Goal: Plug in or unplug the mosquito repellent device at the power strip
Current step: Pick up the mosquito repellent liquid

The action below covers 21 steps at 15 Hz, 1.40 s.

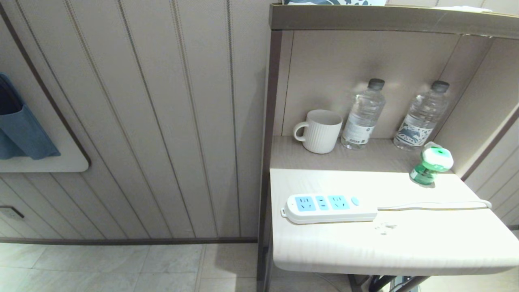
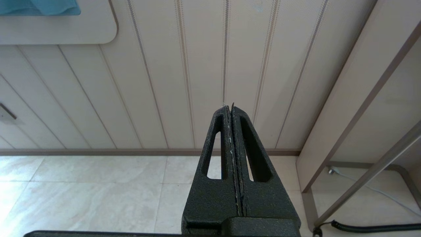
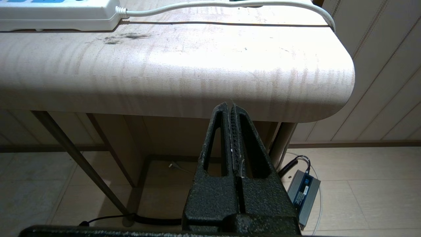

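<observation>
Nothing plugged in yet. Mosquito repellent device point(image 1: 431, 164) standing loose toward the back right of the table point(image 1: 405, 247), just in front of the right-hand water bottle point(image 1: 421, 117), well apart from the power strip point(image 1: 328, 207). Strip lying flat near the table's front left, all three blue socket faces bare, white cord point(image 1: 434, 206) trailing off to the right edge.

No arm in the head view. Left gripper point(image 2: 230, 108) parked low, well off to the left of the table, fingers pressed together with nothing between them, pointing at wall panelling and floor tiles. Right gripper point(image 3: 229, 106) likewise clamped on nothing, hanging below and in front of the table's rounded front edge point(image 3: 296, 108), strip end point(image 3: 65, 16) and cord visible above it in the wrist view.

So, by the look of it: the very start. Everything left to do — reach up over the table edge, open the fingers, take the device, carry it left to the strip, line up with a socket, press it home. Mug point(image 1: 320, 130) and both bottles out of the likely path.
</observation>
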### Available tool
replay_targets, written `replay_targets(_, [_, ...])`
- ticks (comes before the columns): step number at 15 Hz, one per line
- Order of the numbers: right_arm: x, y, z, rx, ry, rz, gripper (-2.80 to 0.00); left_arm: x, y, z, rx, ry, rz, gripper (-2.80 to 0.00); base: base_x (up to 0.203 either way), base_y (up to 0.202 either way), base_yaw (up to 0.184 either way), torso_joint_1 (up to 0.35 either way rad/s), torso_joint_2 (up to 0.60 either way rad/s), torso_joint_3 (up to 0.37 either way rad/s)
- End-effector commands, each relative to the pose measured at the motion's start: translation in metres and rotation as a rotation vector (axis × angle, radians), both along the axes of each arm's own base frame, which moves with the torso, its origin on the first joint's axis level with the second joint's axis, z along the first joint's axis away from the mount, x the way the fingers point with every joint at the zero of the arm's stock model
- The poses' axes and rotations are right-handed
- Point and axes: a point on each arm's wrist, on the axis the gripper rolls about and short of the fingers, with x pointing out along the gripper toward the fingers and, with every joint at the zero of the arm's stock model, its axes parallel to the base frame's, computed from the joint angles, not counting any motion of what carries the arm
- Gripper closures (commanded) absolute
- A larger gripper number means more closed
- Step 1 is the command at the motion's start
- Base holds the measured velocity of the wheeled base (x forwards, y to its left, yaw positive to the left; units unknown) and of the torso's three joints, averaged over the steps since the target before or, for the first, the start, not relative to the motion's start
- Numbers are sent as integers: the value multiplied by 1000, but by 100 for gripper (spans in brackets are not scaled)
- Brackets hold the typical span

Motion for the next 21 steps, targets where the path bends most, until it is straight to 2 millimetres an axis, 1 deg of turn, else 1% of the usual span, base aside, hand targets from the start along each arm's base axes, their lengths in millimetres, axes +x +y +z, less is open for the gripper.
replay_targets(1, [0, 0, 0, -2, -1, 0, 0, 0, 0, 0, 0, 2, 0, 0, 0, 0, 0, 0, 0, 0])
replay_targets(5, [0, 0, 0, -13, -4, 0, 0, 0, 0, 0, 0, 2, 0, 0, 0, 0, 0, 0, 0, 0])
replay_targets(7, [-2, 0, 6, -18, -27, 4, 0, 0, 0, 0, 0, 2, 0, 0, 0, 0, 0, 0, 0, 0])
replay_targets(11, [-9, 0, 41, -18, -105, 8, 0, 0, 0, 0, 0, 2, 0, 0, 0, 0, 0, 0, 0, 0])
replay_targets(13, [-7, 0, 61, -18, -100, 7, 0, 0, 0, 0, 0, 2, 0, 0, 0, 0, 0, 0, 0, 0])
replay_targets(15, [-1, 0, 82, -17, -84, 7, 0, 0, 0, 0, 0, 2, 0, 0, 0, 0, 0, 0, 0, 0])
replay_targets(17, [12, 0, 107, -11, -47, 6, 0, 0, 0, 0, 0, 2, 0, 0, 0, 0, 0, 0, 0, 0])
replay_targets(18, [24, 0, 118, -6, -8, 5, 0, 0, 0, 0, 0, 2, 0, 0, 0, 0, 0, 0, 0, 0])
replay_targets(19, [38, 0, 128, 3, 33, 0, 0, 0, 0, 0, -1, 2, 0, 0, 0, 0, 0, 0, 0, 0])
replay_targets(21, [77, -1, 144, 38, 126, -25, 0, 0, 0, 0, 0, 2, 0, 0, 0, 0, 0, 0, 0, 0])
